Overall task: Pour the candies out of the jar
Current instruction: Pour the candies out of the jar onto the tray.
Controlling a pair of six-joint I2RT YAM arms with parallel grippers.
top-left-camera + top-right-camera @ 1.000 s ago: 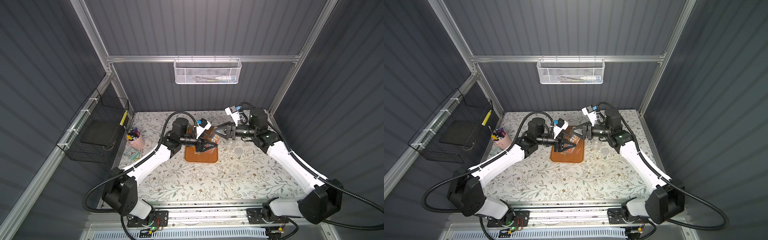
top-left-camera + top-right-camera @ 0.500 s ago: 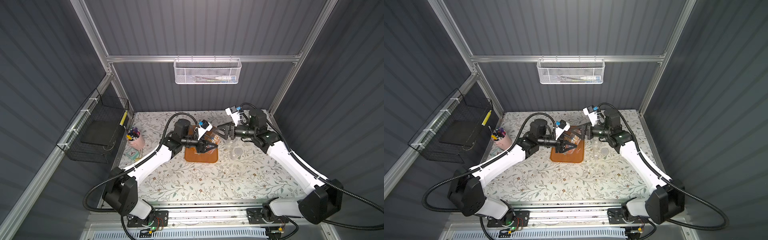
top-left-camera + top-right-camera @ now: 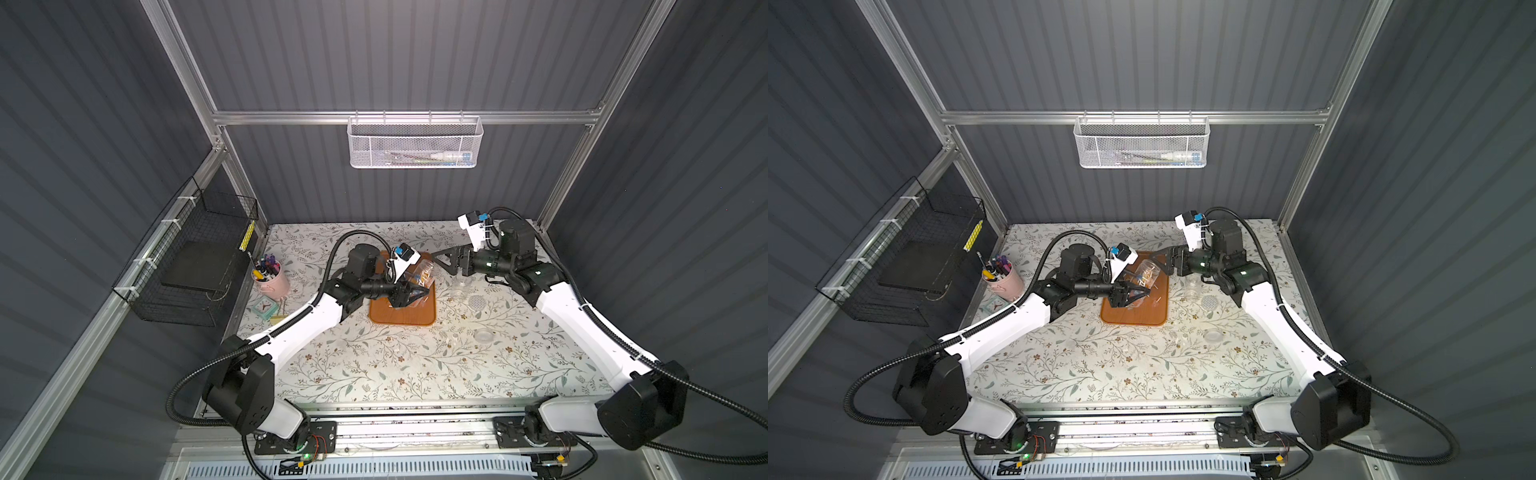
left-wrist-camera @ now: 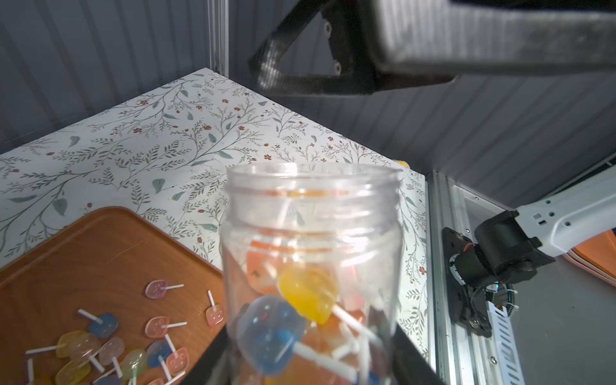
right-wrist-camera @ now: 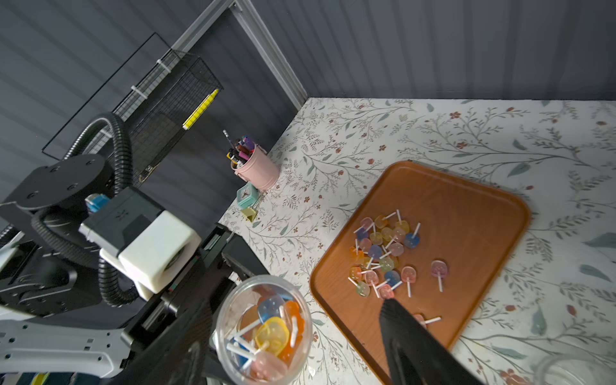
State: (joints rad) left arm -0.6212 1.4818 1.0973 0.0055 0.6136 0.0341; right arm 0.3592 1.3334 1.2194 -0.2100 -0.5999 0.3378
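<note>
A clear plastic jar point(image 3: 420, 275) point(image 3: 1144, 275) hangs tilted over the orange tray point(image 3: 399, 318), with its open mouth toward my right arm. My left gripper point(image 3: 409, 293) point(image 3: 1129, 293) is shut on the jar's lower body point(image 4: 310, 266). Several candies point(image 4: 306, 293) point(image 5: 271, 333) lie inside it: yellow, blue and orange heads on white sticks. Many more candies point(image 5: 383, 253) point(image 4: 100, 343) are scattered on the tray point(image 5: 466, 206). My right gripper point(image 3: 446, 259) point(image 3: 1163, 262) is open just beyond the jar's mouth and holds nothing. One of its fingers point(image 5: 403, 336) reaches over the tray.
A second clear jar point(image 3: 461, 286) and two clear lids point(image 3: 477, 302) point(image 3: 483, 336) sit to the right of the tray. At the left edge stand a pink cup of pens point(image 3: 272, 276) and a small clock point(image 3: 264, 307). A black wire basket point(image 3: 199, 257) hangs on the left wall.
My right gripper's jaws have spread apart beside the jar's mouth. My left gripper keeps the jar tilted over the tray, in almost the same place.
</note>
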